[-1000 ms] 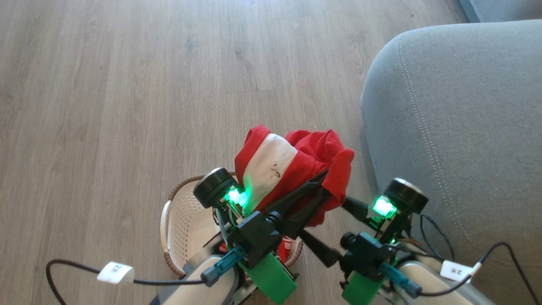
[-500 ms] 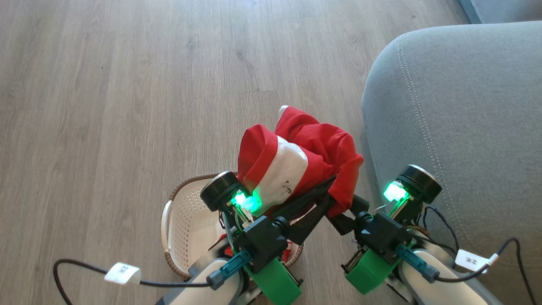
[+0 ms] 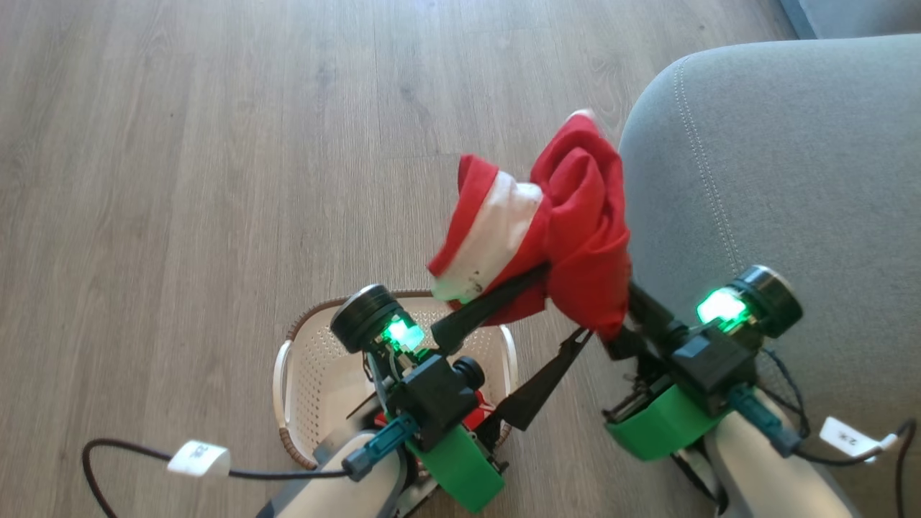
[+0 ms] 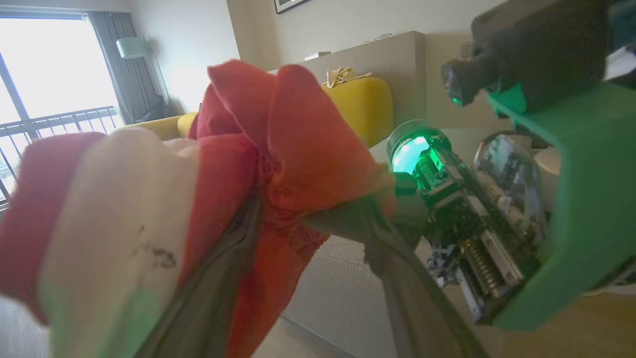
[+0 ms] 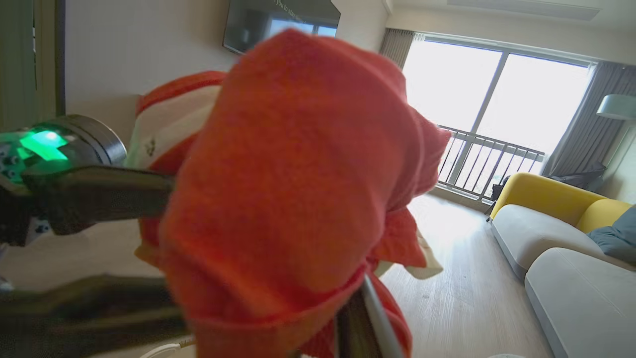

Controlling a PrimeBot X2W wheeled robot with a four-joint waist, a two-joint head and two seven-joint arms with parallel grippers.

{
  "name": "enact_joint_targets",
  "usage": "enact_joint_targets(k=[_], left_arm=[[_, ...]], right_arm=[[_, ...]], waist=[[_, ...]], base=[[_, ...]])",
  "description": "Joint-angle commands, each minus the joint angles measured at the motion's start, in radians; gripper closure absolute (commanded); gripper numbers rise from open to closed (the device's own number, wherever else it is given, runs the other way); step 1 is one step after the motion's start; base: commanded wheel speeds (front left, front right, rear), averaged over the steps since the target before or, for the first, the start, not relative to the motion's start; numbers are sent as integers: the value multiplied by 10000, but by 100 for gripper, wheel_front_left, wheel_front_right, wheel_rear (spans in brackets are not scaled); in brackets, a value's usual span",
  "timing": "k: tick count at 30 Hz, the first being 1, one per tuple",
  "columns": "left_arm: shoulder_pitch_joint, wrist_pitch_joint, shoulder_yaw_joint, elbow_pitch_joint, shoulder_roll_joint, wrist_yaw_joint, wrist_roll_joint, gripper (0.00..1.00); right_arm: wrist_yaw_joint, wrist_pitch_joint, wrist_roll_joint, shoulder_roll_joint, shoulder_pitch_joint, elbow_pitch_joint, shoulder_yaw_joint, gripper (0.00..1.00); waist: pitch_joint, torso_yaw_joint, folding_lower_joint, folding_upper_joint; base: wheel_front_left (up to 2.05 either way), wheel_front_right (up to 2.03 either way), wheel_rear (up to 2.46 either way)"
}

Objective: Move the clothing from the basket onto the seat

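Filling head view from 1 to 4 o'clock: seat (image 3: pixel 777 180). Basket (image 3: pixel 316 360) on floor at 6, a red piece inside. Clothing (image 3: pixel 575 216) bunched mid-air at centre, by seat's left edge, contact unclear, long axis about 12 to 6. Right jaws look pinched shut on its lower end, at 5 o'clock of the bundle. Left jaws spread wide, upper finger only under the cloth. Right arm nearer; seat lies toward 3.
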Motion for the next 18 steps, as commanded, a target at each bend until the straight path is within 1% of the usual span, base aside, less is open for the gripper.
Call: enact_joint_targets(k=[1,11,18], left_arm=[[-315,-38,454,-231,-44,-6,9,0],[-202,-38,774,-150,-32,-6,121,0],[82,-38,1331,148,-31,-6,232,0]], right_arm=[[-4,-65,-7,184,-46,-454,-26,100],[-4,-65,-29,614,105,-733,-1419,100],[-4,-65,-94,582,99,-926,-2449,100]], waist=[[-4,1,0,0],[-121,-5,0,0],[-201,-89,0,0]], base=[[0,0,0],[0,0,0],[0,0,0]])
